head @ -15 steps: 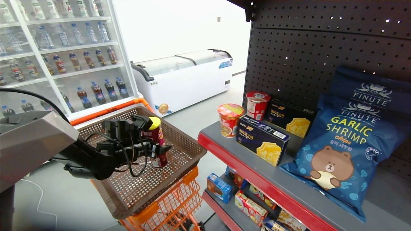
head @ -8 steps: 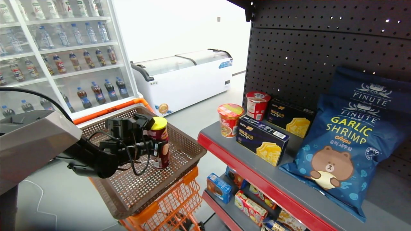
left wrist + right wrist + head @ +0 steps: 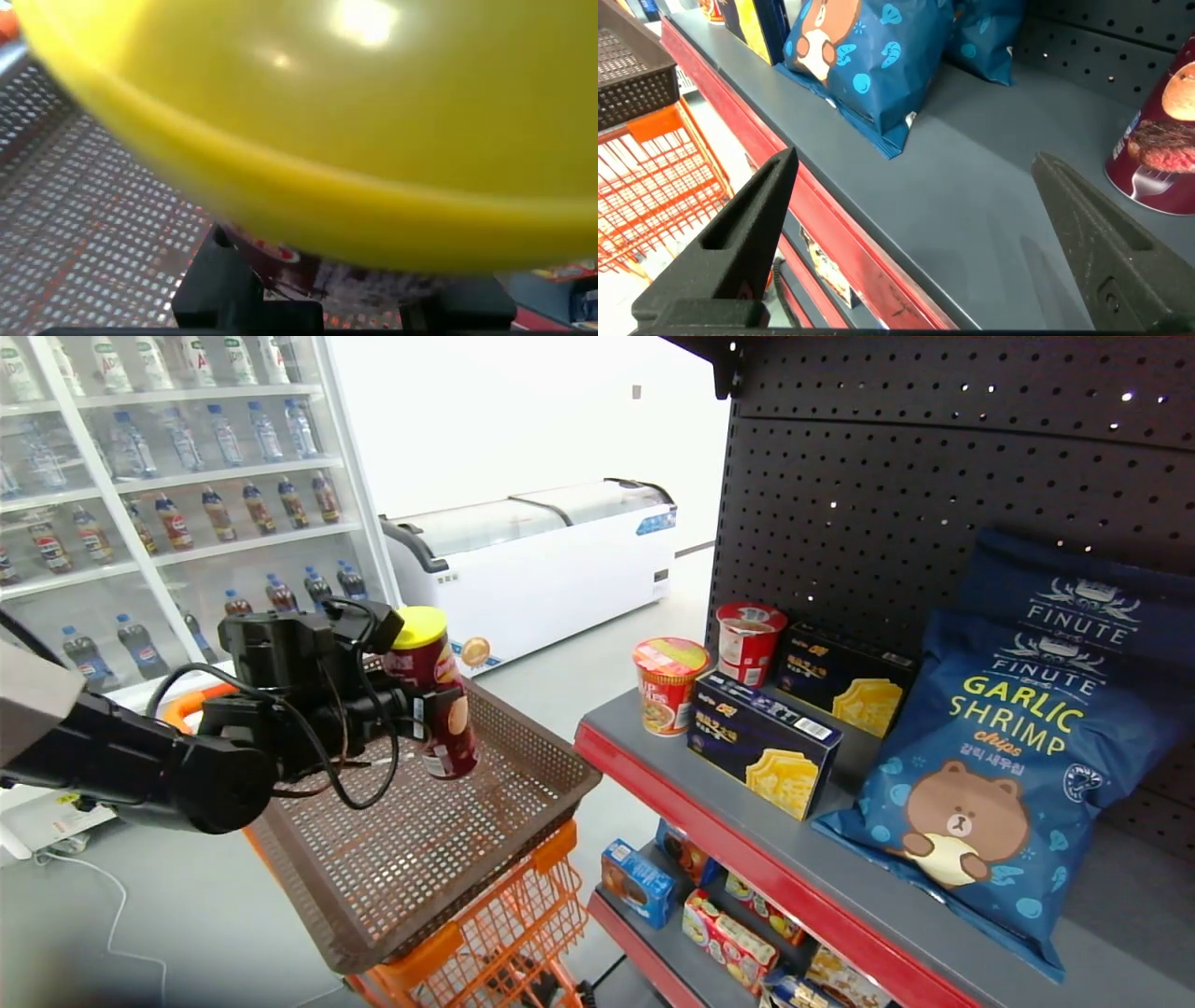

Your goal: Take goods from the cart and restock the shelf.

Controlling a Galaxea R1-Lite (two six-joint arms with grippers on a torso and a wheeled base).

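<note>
A dark red chip can (image 3: 446,737) with a yellow lid (image 3: 418,626) hangs upright above the brown basket (image 3: 560,775) of the orange cart (image 3: 504,924). My left gripper (image 3: 422,711) is shut on the can's middle. In the left wrist view the yellow lid (image 3: 308,121) looms close, with the can's red body (image 3: 280,261) below it between black fingers (image 3: 220,289). My right gripper (image 3: 915,252) stands open over the grey shelf board (image 3: 971,205), with nothing between its fingers. The shelf (image 3: 653,756) stands right of the cart.
On the shelf stand two cup noodles (image 3: 667,683), dark boxes (image 3: 766,742) and blue chip bags (image 3: 999,756). A red can (image 3: 1158,140) stands on the board near the right gripper. Lower shelves hold boxes (image 3: 639,882). A drinks fridge (image 3: 187,504) and a chest freezer (image 3: 532,565) stand behind.
My left gripper has risen with the chip can, lifting it out of the basket and a little to the left.
</note>
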